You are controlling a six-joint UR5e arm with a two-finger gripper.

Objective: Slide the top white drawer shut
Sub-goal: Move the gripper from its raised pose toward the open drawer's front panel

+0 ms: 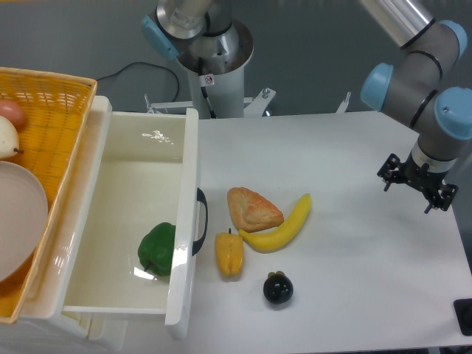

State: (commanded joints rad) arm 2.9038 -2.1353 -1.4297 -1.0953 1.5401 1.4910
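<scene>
The top white drawer [125, 184] stands pulled out at the left of the table, its tall front panel [184, 221] facing right with a black curved handle [200, 221]. A green pepper [158, 248] lies inside it against the front panel. My gripper [414, 195] hangs at the far right of the table, well away from the drawer. Its two black fingers [389, 177] are spread apart and open, with nothing between them.
A yellow wicker basket [63, 110] with a white plate [18, 221] and fruit sits on the cabinet at far left. A pastry [252, 209], banana [284, 227], yellow pepper [229, 254] and dark round fruit [278, 288] lie right of the drawer front.
</scene>
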